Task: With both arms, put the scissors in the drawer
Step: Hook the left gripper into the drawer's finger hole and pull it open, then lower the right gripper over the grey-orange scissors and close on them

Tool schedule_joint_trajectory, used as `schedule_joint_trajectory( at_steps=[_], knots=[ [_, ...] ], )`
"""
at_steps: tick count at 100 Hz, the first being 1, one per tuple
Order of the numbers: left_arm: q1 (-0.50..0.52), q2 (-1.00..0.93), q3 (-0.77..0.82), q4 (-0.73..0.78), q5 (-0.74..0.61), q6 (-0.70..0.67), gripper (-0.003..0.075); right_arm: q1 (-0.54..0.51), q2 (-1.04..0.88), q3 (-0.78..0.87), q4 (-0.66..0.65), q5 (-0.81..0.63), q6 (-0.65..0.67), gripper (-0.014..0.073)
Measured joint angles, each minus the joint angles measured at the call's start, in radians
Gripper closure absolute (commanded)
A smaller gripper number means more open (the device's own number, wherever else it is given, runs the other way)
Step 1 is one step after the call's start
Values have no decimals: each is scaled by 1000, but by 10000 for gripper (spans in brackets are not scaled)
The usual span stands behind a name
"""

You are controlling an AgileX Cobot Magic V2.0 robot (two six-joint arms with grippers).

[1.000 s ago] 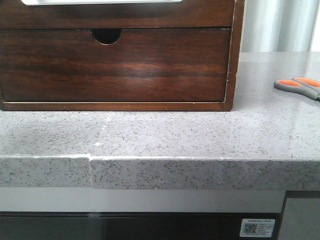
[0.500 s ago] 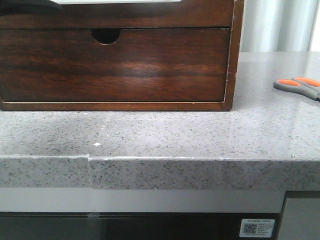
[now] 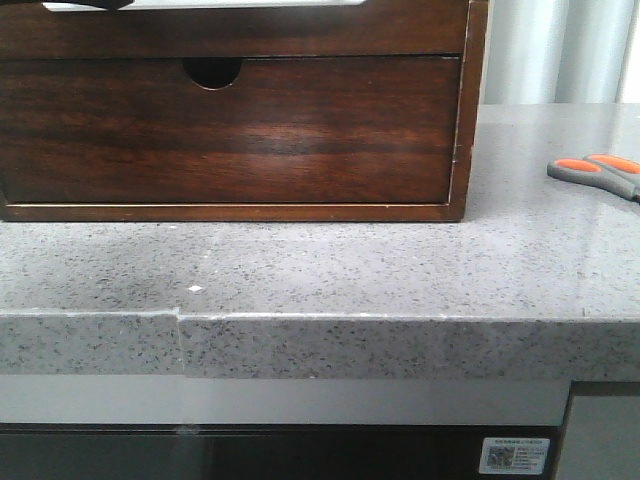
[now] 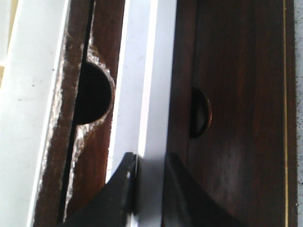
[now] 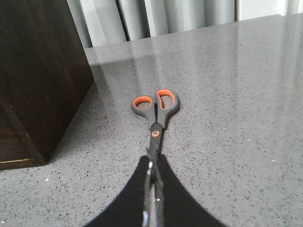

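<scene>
The scissors [image 3: 595,172], grey handles with orange lining, lie on the stone counter at the far right. In the right wrist view my right gripper [image 5: 152,172] is shut on their blades, with the handles [image 5: 156,106] pointing away. The drawer [image 3: 240,28] is the plain upper front of the wooden cabinet, with a pale strip [image 4: 147,94] along its top edge. My left gripper [image 4: 147,163] straddles that strip, one finger on each side, closed onto it. Only a dark tip of it [image 3: 100,4] shows in the front view.
Below the drawer is a second drawer front with a half-round notch [image 3: 212,72]. The cabinet's side [image 5: 38,71] stands close beside the scissors. The counter's front edge [image 3: 380,318] runs across the front view, with a seam at the left.
The left gripper came into the front view at the top left, then shrank to a small dark tip over the pale strip. Scissors and drawer have not visibly moved.
</scene>
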Motion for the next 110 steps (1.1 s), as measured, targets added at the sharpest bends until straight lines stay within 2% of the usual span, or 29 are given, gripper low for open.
schedule_joint_trajectory(
  at_steps=[11, 47, 63, 70, 82, 89, 97, 110],
  knots=[
    [-12, -39, 35, 0, 0, 0, 738, 0, 0, 0, 0, 0, 0, 655],
    [-147, -255, 203, -2, 34, -7, 738, 0, 0, 0, 0, 0, 0, 655],
    [-166, -312, 243, -2, 38, -7, 732, 0, 0, 0, 1, 0, 0, 655],
    [-168, -316, 244, -2, 42, -7, 684, 0, 0, 0, 1, 0, 0, 655],
    [-168, -317, 244, -2, 42, -7, 526, 0, 0, 0, 1, 0, 0, 655],
    [-170, -319, 249, -2, 29, -9, 463, 0, 0, 0, 1, 0, 0, 654],
    [-175, -327, 253, -6, 12, -9, 433, 0, 0, 0, 1, 0, 0, 654],
    [-179, -353, 262, -18, -11, -9, 433, 0, 6, 0, 1, 2, 0, 646]
  ],
)
